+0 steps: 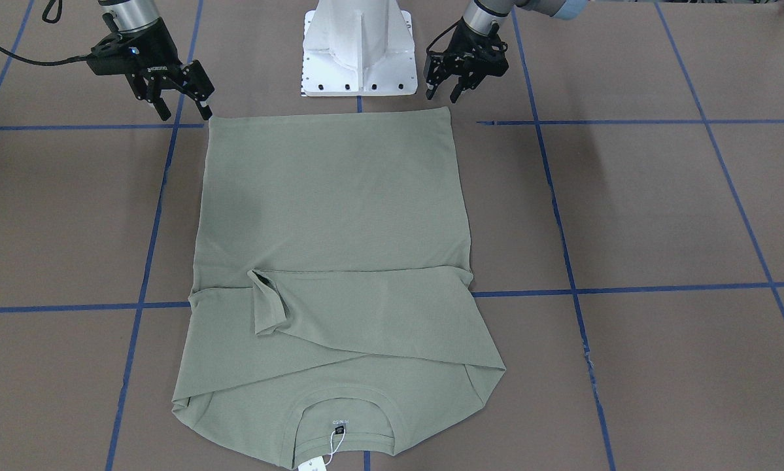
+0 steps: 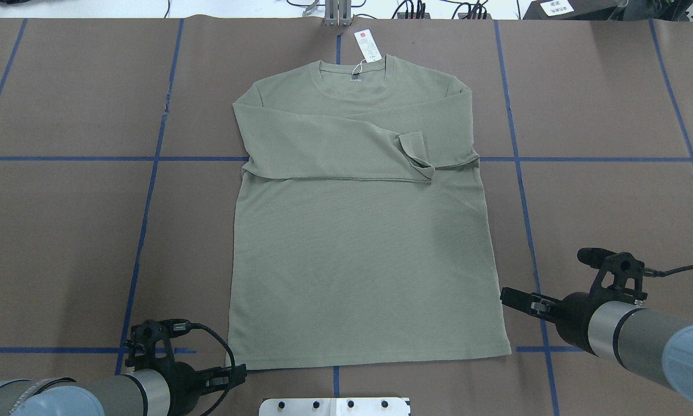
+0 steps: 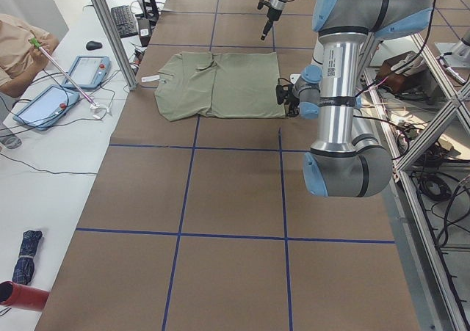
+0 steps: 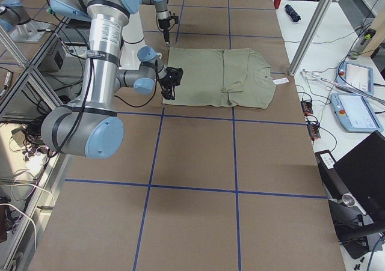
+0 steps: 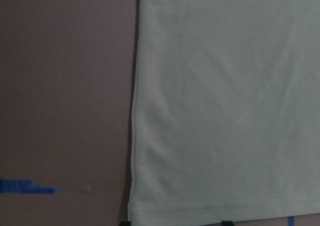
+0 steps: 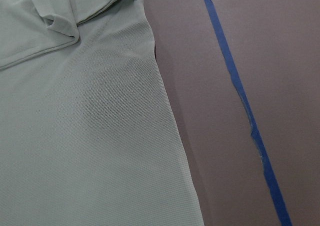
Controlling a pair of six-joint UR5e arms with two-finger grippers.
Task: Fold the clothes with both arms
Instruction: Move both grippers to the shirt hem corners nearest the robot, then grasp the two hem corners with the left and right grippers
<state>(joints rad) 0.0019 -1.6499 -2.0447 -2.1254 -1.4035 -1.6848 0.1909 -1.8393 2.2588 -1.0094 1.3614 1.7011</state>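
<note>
Brown tabletop [image 1: 660, 209] with a green shirt [image 1: 333, 196] laid flat

A brown tabletop crossed by blue tape lines [image 1: 627, 288] is occupied at its middle by a sage-green shirt, laid flat with both sleeves [image 2: 323, 144] folded across the chest; a white hang tag [image 2: 367, 45] is seen at the collar. The left gripper [image 1: 443, 95] and right gripper [image 1: 184, 108] are held near the hem corners, jaws parted, nothing gripped

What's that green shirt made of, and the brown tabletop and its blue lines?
The shirt looks like a soft, matte knit, perhaps cotton: fine ribs show close up and it folds limply. The tabletop seems covered in matte brown paper or card, without shine. The blue lines look like stuck-on tape, ragged and wrinkled in the right wrist view.
</note>
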